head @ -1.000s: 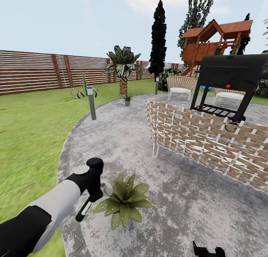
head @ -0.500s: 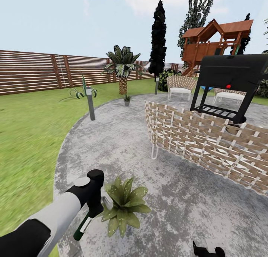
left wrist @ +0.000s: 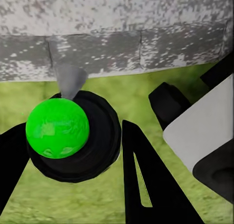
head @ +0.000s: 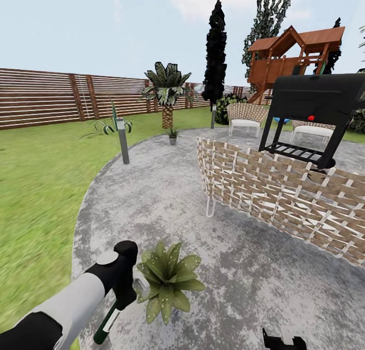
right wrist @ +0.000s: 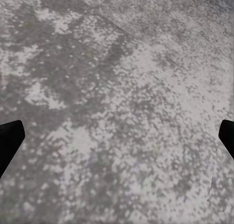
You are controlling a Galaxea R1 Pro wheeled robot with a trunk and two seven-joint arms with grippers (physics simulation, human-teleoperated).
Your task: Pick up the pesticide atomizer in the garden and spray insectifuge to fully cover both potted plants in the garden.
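My left gripper (head: 123,298) is shut on the pesticide atomizer (head: 107,322), a slim dark-green bottle with a white band that hangs tilted at the paving's edge. Its pale grey head (head: 140,287) is right beside the leaves of the near potted plant (head: 167,281), a low green rosette on the grey paving. In the left wrist view the atomizer (left wrist: 57,128) sits between my dark fingers (left wrist: 146,180). The second potted plant (head: 173,133) stands far off by the palm's trunk. Low over bare paving, my right gripper (right wrist: 117,141) is open, and it also shows at the bottom of the head view (head: 284,341).
A woven wicker sofa (head: 284,198) curves across the right, with a black grill (head: 314,112) behind it. A grey bollard light (head: 123,140), a striped agave (head: 109,124) and a palm (head: 167,94) stand toward the slat fence (head: 45,96). Lawn (head: 35,198) lies on the left.
My left arm has dropped lower and slightly back beside the near plant, carrying the atomizer with it. The near part of the view has also shifted a little.
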